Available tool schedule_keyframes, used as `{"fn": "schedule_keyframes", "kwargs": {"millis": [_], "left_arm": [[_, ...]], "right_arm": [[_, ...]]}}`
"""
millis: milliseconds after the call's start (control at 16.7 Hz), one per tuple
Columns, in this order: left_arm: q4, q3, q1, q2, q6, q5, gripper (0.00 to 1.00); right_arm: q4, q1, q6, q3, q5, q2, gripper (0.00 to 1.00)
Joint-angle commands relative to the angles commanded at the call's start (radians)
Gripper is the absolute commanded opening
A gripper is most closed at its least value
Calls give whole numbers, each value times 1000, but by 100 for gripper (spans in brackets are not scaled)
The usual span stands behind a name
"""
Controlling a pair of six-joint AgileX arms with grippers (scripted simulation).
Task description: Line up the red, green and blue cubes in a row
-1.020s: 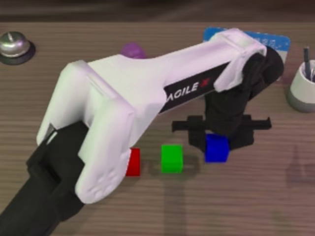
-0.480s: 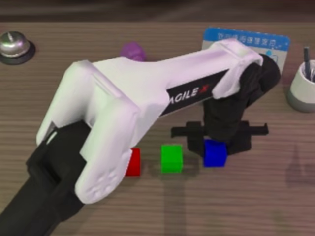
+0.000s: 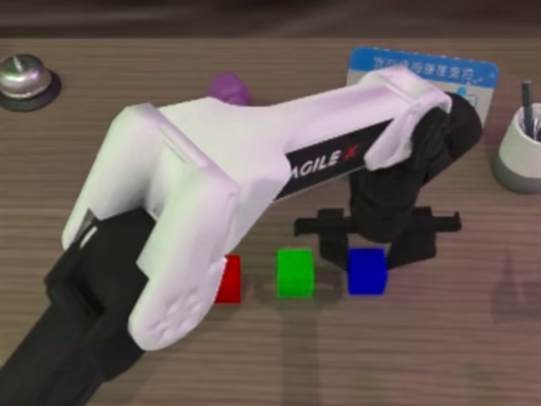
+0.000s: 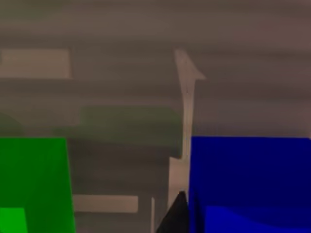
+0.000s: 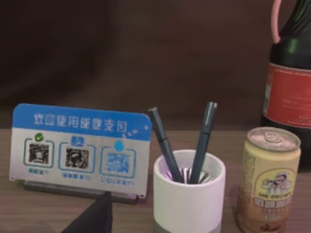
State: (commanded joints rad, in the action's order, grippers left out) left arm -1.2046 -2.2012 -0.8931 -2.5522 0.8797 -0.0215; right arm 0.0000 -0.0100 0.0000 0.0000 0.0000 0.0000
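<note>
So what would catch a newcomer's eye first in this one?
The big white left arm sweeps across the table from the lower left, its pincer right behind the blue cube. In front of it the red cube, green cube and blue cube sit in a neat row.

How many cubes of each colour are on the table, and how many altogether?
Red cube: 1
Green cube: 1
Blue cube: 1
Total: 3 cubes, side by side in a row.
</note>
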Motion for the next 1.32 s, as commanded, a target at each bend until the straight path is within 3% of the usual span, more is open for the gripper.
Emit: {"fn": "schedule_keyframes", "kwargs": {"millis": [180,240,840,1320], "left_arm": [[0,0,0,0,0,0,98],[0,0,0,0,0,0,100],[-17,-17,0,-3,1,0,100],[-282,-289,15,-9,5,0,100]], "right_arm": [[0,0,0,0,0,0,100],[0,0,0,0,0,0,100],[0,0,0,0,0,0,100],[0,0,0,0,0,0,100]]}}
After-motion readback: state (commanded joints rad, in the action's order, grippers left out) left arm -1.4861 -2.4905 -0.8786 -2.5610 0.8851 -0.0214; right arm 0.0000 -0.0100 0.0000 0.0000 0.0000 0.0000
